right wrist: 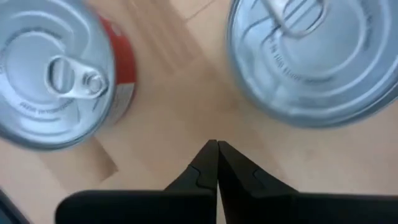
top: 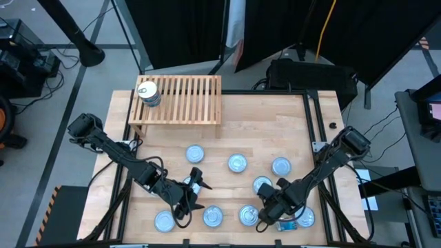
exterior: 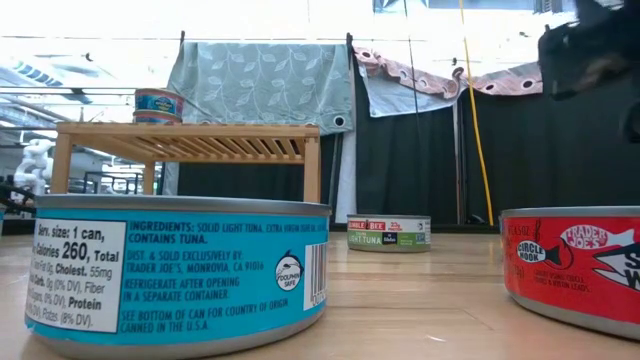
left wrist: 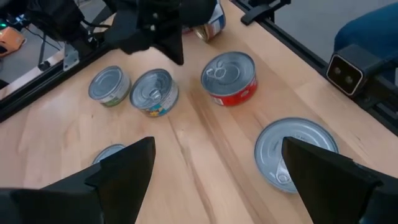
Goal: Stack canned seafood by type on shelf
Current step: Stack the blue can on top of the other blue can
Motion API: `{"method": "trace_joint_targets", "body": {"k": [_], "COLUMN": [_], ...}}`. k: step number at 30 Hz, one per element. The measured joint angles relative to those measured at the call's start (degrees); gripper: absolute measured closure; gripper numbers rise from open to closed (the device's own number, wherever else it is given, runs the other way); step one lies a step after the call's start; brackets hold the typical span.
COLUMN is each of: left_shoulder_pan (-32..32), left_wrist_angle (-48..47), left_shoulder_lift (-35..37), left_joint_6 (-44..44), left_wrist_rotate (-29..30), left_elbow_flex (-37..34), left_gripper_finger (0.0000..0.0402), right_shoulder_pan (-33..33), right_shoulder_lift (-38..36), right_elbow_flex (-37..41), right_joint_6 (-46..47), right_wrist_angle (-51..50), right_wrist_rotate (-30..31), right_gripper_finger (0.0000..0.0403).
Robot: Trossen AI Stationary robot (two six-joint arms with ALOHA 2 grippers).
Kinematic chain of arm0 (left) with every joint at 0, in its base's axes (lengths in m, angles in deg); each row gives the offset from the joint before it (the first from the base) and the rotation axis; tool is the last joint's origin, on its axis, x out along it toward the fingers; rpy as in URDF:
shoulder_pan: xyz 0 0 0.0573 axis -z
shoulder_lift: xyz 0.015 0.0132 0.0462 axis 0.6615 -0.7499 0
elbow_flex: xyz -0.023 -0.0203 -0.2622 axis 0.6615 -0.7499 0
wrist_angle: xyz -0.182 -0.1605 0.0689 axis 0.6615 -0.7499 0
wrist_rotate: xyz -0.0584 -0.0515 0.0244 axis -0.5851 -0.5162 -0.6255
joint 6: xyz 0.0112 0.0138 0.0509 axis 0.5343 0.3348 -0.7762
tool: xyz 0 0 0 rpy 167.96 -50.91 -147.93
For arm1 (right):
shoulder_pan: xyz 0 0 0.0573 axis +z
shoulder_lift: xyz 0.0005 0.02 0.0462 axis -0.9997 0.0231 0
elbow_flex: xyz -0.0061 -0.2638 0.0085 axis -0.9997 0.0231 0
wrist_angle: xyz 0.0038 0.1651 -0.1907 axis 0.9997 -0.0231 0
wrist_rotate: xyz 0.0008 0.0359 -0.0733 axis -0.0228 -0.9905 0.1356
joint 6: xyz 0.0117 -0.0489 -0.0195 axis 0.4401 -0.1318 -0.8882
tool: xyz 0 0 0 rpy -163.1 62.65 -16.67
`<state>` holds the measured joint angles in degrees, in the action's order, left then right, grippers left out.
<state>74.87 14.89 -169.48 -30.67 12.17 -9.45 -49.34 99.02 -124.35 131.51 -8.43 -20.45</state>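
Canned seafood lies scattered over the near half of the table (top: 275, 110). Along the near edge sits a row of tins: one at the left (top: 164, 221), one (top: 213, 217) and another (top: 249, 215) near the middle, and one at the right (top: 305, 218). The left gripper (top: 196, 180) hovers just behind the left part of this row, its jaws spread wide and empty. From its wrist camera a red-labelled tin (left wrist: 229, 78) and a tin close by its right finger (left wrist: 297, 152) show on the wood ahead. The right gripper (top: 265, 213) hangs low over the right part of the row, its fingertips (right wrist: 216, 149) pressed together over bare wood between a red-sided tin (right wrist: 53, 74) and a second tin (right wrist: 317, 56), holding nothing. Farther back stand four more tins (top: 195, 154), (top: 237, 163), (top: 262, 184), (top: 280, 166). At the far left of the table stands the shelf (top: 186, 98), with a small stack of tins (top: 147, 93) on its left end. In the low view a blue-labelled tin (exterior: 180, 270) and a red-labelled one (exterior: 572, 268) fill the foreground.
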Motion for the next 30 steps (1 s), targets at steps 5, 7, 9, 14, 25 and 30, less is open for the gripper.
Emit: {"method": "trace_joint_targets", "body": {"k": [5,7,9,14,25,30], "left_shoulder_pan": [0.0,0.0,0.0,0.0,0.0,0.0], "left_wrist_angle": [1.2,1.5,1.8,1.8,1.6,1.6], "left_shoulder_lift": [0.0,0.0,0.0,0.0,0.0,0.0], "left_joint_6": [0.0,0.2,0.4,0.7,2.0,2.0], "left_wrist_rotate": [0.0,0.0,0.0,0.0,0.1,0.1], "left_elbow_flex": [0.0,0.0,0.0,0.0,0.0,0.0], "left_gripper_finger": [0.0046,0.0046,0.0046,0.0046,0.0046,0.0046], "right_shoulder_pan": [0.1,1.3,2.7,6.1,11.2,12.1], "right_shoulder_lift": [-3.0,-3.8,-4.0,-4.1,-0.6,2.8], "right_elbow_flex": [-8.3,-13.0,-17.5,-23.3,-23.3,-23.3], "right_joint_6": [-4.7,-6.6,-9.4,-16.3,-16.7,-16.2], "right_wrist_angle": [-6.6,-9.0,-11.0,-14.0,-19.2,-19.1], "right_wrist_rotate": [-0.3,-0.9,-1.4,-3.4,-2.9,-3.0], "right_gripper_finger": [0.0403,0.0401,0.0392,0.0334,0.0100,0.0046]}}
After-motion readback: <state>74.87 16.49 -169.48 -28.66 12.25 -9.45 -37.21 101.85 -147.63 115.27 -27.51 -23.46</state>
